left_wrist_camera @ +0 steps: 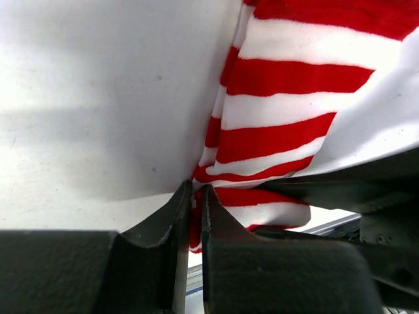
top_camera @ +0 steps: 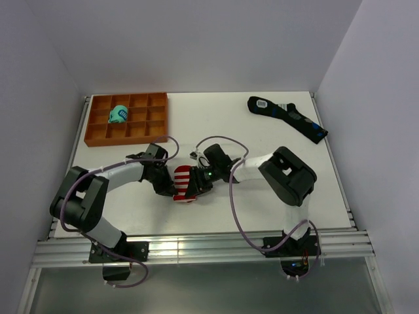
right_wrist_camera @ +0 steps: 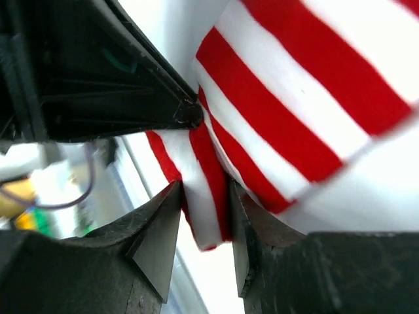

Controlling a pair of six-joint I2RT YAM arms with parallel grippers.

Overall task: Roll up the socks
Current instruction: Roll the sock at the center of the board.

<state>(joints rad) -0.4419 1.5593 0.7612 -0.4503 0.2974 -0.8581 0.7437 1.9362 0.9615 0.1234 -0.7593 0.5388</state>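
The red and white striped socks (top_camera: 184, 183) lie bunched on the white table between my two grippers. My left gripper (top_camera: 167, 186) is at their left edge, shut on a fold of the striped fabric (left_wrist_camera: 275, 111). My right gripper (top_camera: 201, 185) is at their right edge, its jaws opening around another fold of the socks (right_wrist_camera: 209, 190). In the right wrist view the left gripper's dark finger (right_wrist_camera: 124, 85) shows close above that fold. The socks' toes and cuffs are hidden under the grippers.
An orange compartment tray (top_camera: 98, 131) stands at the back left with a teal sock bundle (top_camera: 118, 114) in it. A long black sock with blue patches (top_camera: 288, 118) lies at the back right. The table's front rail (top_camera: 196, 248) runs close below the grippers.
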